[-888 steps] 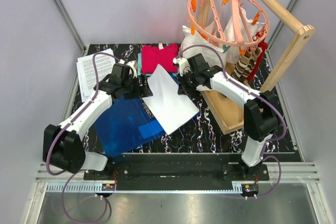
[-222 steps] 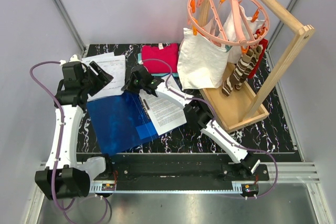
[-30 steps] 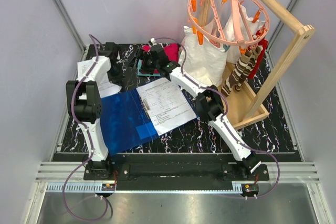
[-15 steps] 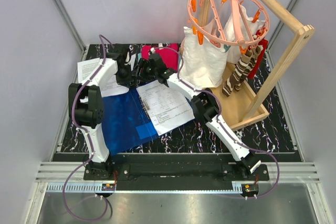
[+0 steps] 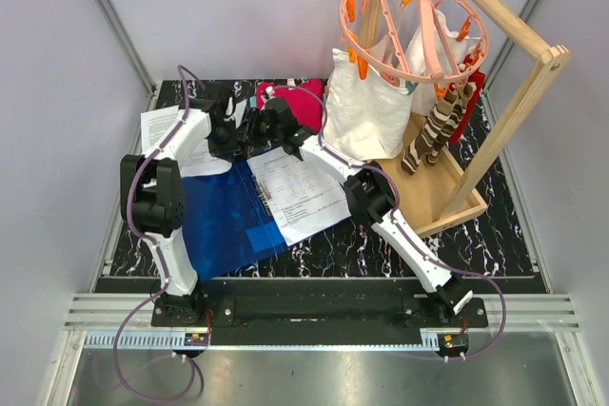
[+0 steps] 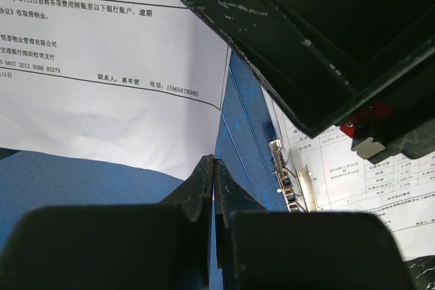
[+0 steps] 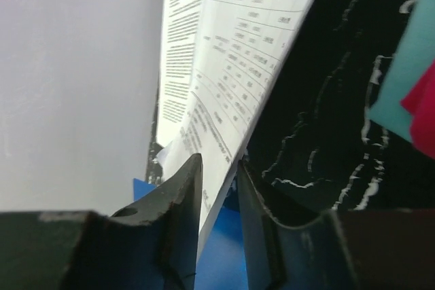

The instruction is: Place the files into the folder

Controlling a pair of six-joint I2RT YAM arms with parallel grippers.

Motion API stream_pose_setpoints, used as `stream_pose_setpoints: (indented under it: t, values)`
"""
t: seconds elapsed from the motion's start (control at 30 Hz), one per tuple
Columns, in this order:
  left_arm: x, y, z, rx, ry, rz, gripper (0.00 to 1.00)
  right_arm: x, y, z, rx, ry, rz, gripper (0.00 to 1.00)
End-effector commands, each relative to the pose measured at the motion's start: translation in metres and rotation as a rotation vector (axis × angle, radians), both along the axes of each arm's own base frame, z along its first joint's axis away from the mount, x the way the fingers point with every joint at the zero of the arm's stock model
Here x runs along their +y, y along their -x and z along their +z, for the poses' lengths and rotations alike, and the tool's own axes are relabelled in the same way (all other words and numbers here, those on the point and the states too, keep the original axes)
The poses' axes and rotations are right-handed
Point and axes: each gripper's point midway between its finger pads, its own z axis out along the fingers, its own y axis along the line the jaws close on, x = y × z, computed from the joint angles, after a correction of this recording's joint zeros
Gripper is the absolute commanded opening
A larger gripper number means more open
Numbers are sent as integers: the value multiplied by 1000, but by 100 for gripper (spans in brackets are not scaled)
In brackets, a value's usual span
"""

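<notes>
One sheet (image 6: pixel 102 100) is hanging over the folder (image 5: pixel 224 221), filling the upper left of the left wrist view. A second page (image 5: pixel 304 192) is lying flat on the folder's right half, just beside the clip (image 6: pixel 285 174).

**Handling.** The sheet is judged light, thin and limp. It is likely to droop from a single hold, crease under a hard pinch and slide freely on the slick plastic. The best hold is on a blank margin at a corner or edge, and two holds well apart would keep it taut. The folder looks stiffer and is lying flat on the table (image 5: pixel 457 244), so it should need no support.

**End effectors.**
- The left gripper (image 6: pixel 212 164) is showing its fingers pressed together with no gap, and the sheet's lower corner appears pinched at their tips.
- The right gripper (image 7: pixel 219 162) is standing narrowly apart, with a printed edge running between the jaws. This is apparently the same sheet, though that cannot be confirmed. A gap is showing, so no firm pinch is judged yet.

**Pose.** In the top view the left arm is rising from the lower left and bending rightward at the wrist. The right arm is stretching diagonally from the lower right across the folder. Both grippers are sitting near each other at upper centre.
</notes>
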Motion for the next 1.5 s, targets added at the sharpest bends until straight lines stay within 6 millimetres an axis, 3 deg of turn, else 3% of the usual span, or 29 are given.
stream_pose_setpoints:
  t: [0.0,0.13,0.23,0.33,0.4,0.43,0.47,0.53,0.57,0.63,0.67,0.7,0.73,0.77,0.83,0.87,0.9,0.93,0.97,1.0,1.07,1.1,1.13,1.17,1.2,1.27,1.3,1.37,1.47]
  values:
    - [1,0,29,-93,9,-18,0,11,-1,40,-72,-134,51,33]
    - [0,1,31,-111,28,-23,0,13,-2,50,-105,-151,57,26]
    - [-6,3,28,-107,64,-28,0,13,-1,57,-116,-160,62,12]
    - [-13,7,27,-108,108,-28,0,13,1,61,-128,-154,77,4]
    - [-11,7,36,-140,106,-10,11,11,2,68,-168,-124,88,0]
    - [-10,8,41,-155,105,-2,21,7,3,63,-180,-77,94,0]
    - [-9,9,55,-191,110,5,38,4,4,77,-205,-69,100,0]
    - [-6,11,73,-246,125,23,49,-3,10,71,-221,6,124,0]
    - [-6,14,95,-308,138,23,53,-7,13,95,-249,11,130,0]
    - [-2,16,119,-373,150,29,59,-18,23,93,-254,79,159,0]
    - [0,21,138,-425,158,27,60,-24,30,128,-293,62,163,0]
    - [4,22,146,-448,162,36,61,-31,36,119,-269,87,173,0]
    - [6,24,156,-472,167,44,62,-37,40,130,-264,77,182,0]
    - [8,27,168,-505,174,46,62,-45,47,162,-283,43,188,0]
    - [8,30,175,-532,190,52,62,-58,56,174,-231,11,216,0]
    - [9,32,180,-552,195,50,62,-66,64,199,-240,-19,223,0]
    - [8,33,178,-553,199,52,62,-71,70,198,-199,-29,238,0]
    - [8,34,177,-550,206,51,63,-81,79,216,-160,-74,271,0]
    - [7,34,176,-547,215,46,63,-87,84,218,-127,-89,288,0]
    - [6,36,171,-536,220,45,62,-94,90,202,-55,-84,306,0]
    - [5,37,166,-525,231,40,62,-114,108,209,-2,-110,363,0]
    - [6,38,161,-515,227,47,62,-125,117,180,77,-85,372,0]
    - [7,38,157,-510,225,51,62,-133,124,175,64,-87,401,0]
    - [5,38,155,-507,237,45,63,-149,129,184,29,-84,396,0]
    - [3,38,150,-498,247,48,63,-161,138,154,74,-45,393,0]
    - [-3,38,143,-480,287,35,63,-184,147,145,31,-13,406,0]
    - [-7,38,140,-473,309,34,63,-201,151,124,72,15,394,0]
    - [-12,38,137,-463,338,24,63,-223,162,100,54,101,393,0]
    - [-13,37,129,-448,342,28,63,-254,161,75,-3,243,349,0]
